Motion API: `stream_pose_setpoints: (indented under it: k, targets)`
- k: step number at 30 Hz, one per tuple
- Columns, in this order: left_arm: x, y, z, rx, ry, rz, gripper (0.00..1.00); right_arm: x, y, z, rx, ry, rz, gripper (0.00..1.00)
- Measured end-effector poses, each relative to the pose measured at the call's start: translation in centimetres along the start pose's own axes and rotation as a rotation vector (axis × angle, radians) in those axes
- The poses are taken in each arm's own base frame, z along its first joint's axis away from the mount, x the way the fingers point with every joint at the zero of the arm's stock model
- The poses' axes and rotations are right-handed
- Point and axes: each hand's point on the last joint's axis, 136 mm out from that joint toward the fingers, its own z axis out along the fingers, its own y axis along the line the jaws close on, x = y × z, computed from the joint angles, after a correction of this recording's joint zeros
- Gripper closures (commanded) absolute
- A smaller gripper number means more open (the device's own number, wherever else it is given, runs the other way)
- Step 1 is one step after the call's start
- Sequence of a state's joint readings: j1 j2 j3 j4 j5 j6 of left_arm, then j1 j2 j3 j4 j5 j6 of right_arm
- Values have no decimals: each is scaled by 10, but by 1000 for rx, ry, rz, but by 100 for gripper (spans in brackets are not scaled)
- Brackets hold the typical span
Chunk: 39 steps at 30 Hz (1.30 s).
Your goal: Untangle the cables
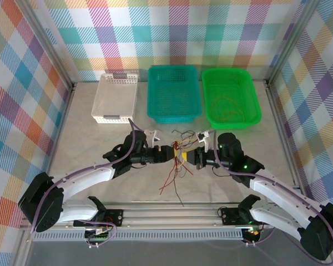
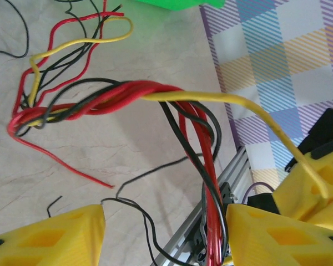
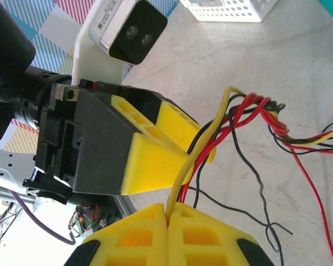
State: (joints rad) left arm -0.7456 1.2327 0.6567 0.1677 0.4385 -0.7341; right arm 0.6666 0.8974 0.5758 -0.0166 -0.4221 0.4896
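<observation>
In centre of top view, cables (image 1: pixel 176 160) bunched between left gripper (image 1: pixel 169 152) and right gripper (image 1: pixel 187 158), loose ends trailing toward lower frame over table (image 1: pixel 100 138). Left gripper with jaws apart, red and black strands passing through. At bottom centre of right wrist view, right gripper pinched tight on yellow cable (image 3: pixel 208 141).

Glossy plastic-sheathed cables (image 2: pixel 127 95); matt yellow fingers (image 2: pixel 277 238), perhaps printed plastic; table (image 1: pixel 83 133) matt, faintly creased, cloth-like.
</observation>
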Motion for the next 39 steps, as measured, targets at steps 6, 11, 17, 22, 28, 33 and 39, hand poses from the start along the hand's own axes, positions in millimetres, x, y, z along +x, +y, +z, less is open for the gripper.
stream_pose_setpoints:
  k: [6,11,17,22,28,33,39]
  targets:
    - [4,-9,2,29,9,15,43,0,-1,4,-7,8,6,100]
    - [8,-10,8,37,24,21,59,0,1,4,-15,8,4,100]
    - [14,-5,14,23,44,16,86,0,1,3,-16,6,2,100]
    - [14,-3,13,7,38,38,100,0,2,1,-12,4,-1,100]
    - [15,2,1,-41,31,72,100,-3,-3,-9,46,-27,-30,100]
    - [22,15,-7,-113,52,99,100,-11,-15,-20,143,-63,-54,100]
    - [27,25,-12,-187,92,126,100,-32,-35,-39,264,-139,-53,100]
